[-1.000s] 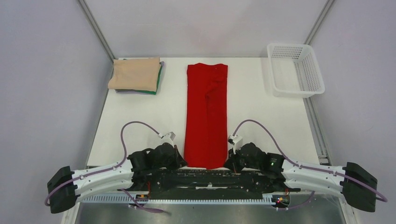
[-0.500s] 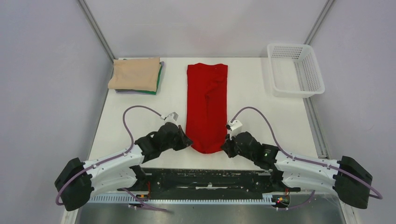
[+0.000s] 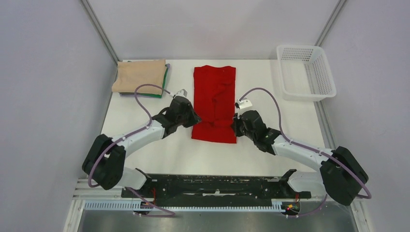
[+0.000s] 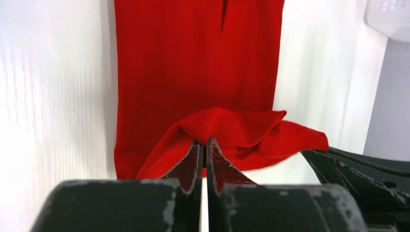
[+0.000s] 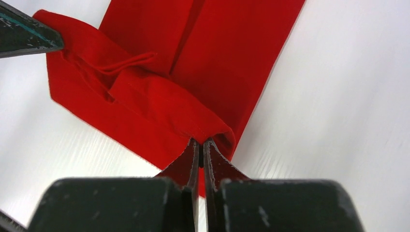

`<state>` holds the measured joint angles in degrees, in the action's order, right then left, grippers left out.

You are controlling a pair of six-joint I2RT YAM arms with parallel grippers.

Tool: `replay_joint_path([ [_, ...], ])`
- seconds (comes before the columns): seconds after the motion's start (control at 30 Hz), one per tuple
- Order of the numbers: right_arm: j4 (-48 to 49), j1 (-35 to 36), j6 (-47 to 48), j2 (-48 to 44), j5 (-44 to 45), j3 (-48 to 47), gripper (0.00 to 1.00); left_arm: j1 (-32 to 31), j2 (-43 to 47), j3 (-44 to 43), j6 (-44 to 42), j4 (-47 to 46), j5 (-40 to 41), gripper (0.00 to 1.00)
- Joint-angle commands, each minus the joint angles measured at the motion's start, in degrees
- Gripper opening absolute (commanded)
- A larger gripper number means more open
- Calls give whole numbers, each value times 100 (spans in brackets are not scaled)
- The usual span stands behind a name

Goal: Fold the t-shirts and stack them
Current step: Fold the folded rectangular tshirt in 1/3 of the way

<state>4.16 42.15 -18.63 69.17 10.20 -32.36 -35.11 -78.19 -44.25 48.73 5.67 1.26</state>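
The red t-shirt lies as a long narrow strip in the middle of the table, its near end lifted and doubled back over itself. My left gripper is shut on the left corner of that near hem. My right gripper is shut on the right corner. Both hold the hem a little above the lower layer, about halfway up the strip. A folded beige t-shirt lies on a folded dark green one at the far left corner.
A white mesh basket stands at the far right corner of the white table. Grey walls enclose the table on three sides. The arm bases' black rail runs along the near edge.
Both grippers have carried the red shirt's near hem away from the near edge toward the far side, doubling the strip over itself. The arms have stretched out over the table.
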Motion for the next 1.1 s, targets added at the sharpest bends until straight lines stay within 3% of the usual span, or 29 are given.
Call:
replay_joint_path([
  [0.0,513,-315,434,499,-140,-575,0,314,-622,-640,-507,-273,-170,2],
  [0.6,1456,-1377,506,2439,-984,-1619,3,1019,-2410,-2014,-587,-453,-588,3],
  [0.63,1464,-1429,445,2546,-1006,-1696,8,1036,-2465,-2060,-584,-461,-574,7],
  [0.7,1560,-1552,276,2785,-1176,-1828,22,1074,-2577,-2223,-615,-443,-584,30],
  [0.77,1748,-1725,84,3017,-1417,-1984,25,1116,-2695,-2422,-658,-442,-571,43],
  [0.83,1910,-1935,-134,3274,-1734,-2274,34,1191,-2815,-2711,-681,-368,-495,63],
  [0.9,2027,-2152,-327,3450,-2305,-2578,50,1305,-2877,-2992,-672,-217,-508,94],
  [0.97,2060,-2281,-382,3485,-2647,-2724,63,1371,-2786,-3113,-669,-172,-534,100],
  [1.07,1831,-2290,-151,3333,-2664,-2681,97,1379,-2490,-2963,-718,-135,-430,100],
])
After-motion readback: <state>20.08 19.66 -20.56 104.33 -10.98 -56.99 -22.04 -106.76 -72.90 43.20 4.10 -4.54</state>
